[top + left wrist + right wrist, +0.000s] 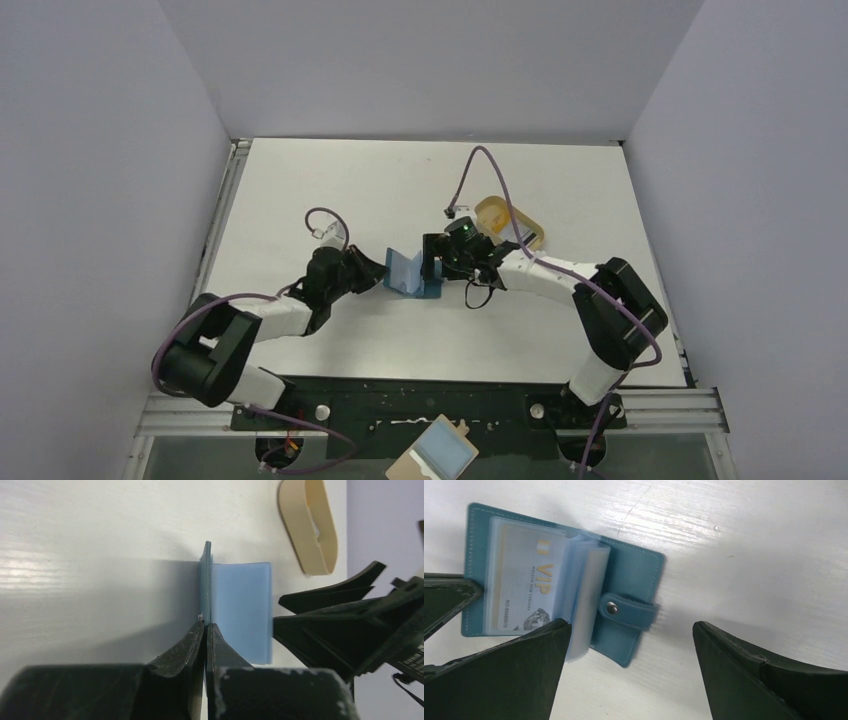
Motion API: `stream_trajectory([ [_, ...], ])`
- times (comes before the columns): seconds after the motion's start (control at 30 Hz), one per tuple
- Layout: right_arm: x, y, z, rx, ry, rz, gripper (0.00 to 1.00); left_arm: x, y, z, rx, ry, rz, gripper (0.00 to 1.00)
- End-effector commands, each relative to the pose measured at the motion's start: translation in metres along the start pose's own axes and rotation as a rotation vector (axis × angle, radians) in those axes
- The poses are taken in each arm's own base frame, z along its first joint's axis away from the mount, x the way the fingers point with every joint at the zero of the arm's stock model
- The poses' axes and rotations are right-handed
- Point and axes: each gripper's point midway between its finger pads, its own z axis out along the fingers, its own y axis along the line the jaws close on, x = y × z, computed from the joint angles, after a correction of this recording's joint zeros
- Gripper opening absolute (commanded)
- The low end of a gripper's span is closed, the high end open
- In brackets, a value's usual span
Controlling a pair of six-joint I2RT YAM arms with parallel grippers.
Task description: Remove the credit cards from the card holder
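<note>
**Findings.** The card holder (634, 575) is found open near the middle of the surface (749, 555), between the two arms. One teal cover is pinched at its edge by the left claw (205, 627), whose fingers are clenched on it. In the overhead view a pale-blue leaf appears to be stood up from the surface.

The right claw (631, 625) is spread wide and grasps nothing. It hovers just above the holder, over the snap tab (626, 611), which is undone.

One card (521, 587), marked VIP in gold, is seen inside a clear sleeve against the cover and has not been withdrawn. Further sleeves (586, 580) are fanned beside it and blurred, and whether they hold cards cannot be told. A tan tray (304, 527) lies apart from the holder, on the far side of the right wrist.

**Judgement.** The step in hand is assessed as the first extraction, with the task barely begun.

**Recommendations.**
- The left grip should be held firm so that the holder is anchored.
- The right claw should be narrowed and brought to the sleeve's open edge.
- It should be closed on the card alone, not on the plastic.
- The pull should be made along the sleeve's length, as a skewed pull is likely to drag the holder or buckle the sleeve.
</note>
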Motion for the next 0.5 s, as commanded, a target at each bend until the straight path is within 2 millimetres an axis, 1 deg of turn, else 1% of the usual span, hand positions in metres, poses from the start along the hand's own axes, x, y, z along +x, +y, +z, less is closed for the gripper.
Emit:
stream_trajectory([
  [0.0, -0.038, 0.006, -0.012, 0.036, -0.116, -0.053, 0.98, 0.007, 0.003, 0.008, 0.016, 0.011, 0.0, 0.0],
  [0.07, -0.04, 0.012, -0.011, 0.026, -0.13, -0.059, 0.97, 0.011, 0.008, 0.012, 0.005, 0.025, -0.015, 0.0],
  [0.13, -0.045, 0.016, -0.017, 0.03, -0.177, -0.058, 0.97, 0.017, 0.013, 0.016, -0.006, 0.043, -0.031, 0.0],
  [0.27, -0.068, 0.014, -0.05, 0.053, -0.375, -0.018, 0.97, 0.024, 0.02, 0.021, -0.019, 0.059, -0.057, 0.0],
  [0.33, -0.077, 0.016, -0.062, 0.043, -0.423, -0.015, 0.97, 0.027, 0.024, 0.022, -0.03, 0.064, -0.062, 0.0],
  [0.4, -0.082, 0.023, -0.069, 0.013, -0.447, -0.033, 0.97, 0.028, 0.025, 0.022, -0.033, 0.066, -0.063, 0.0],
  [0.47, -0.085, 0.035, -0.075, -0.042, -0.459, -0.049, 0.97, 0.026, 0.022, 0.023, -0.029, 0.064, -0.062, 0.0],
])
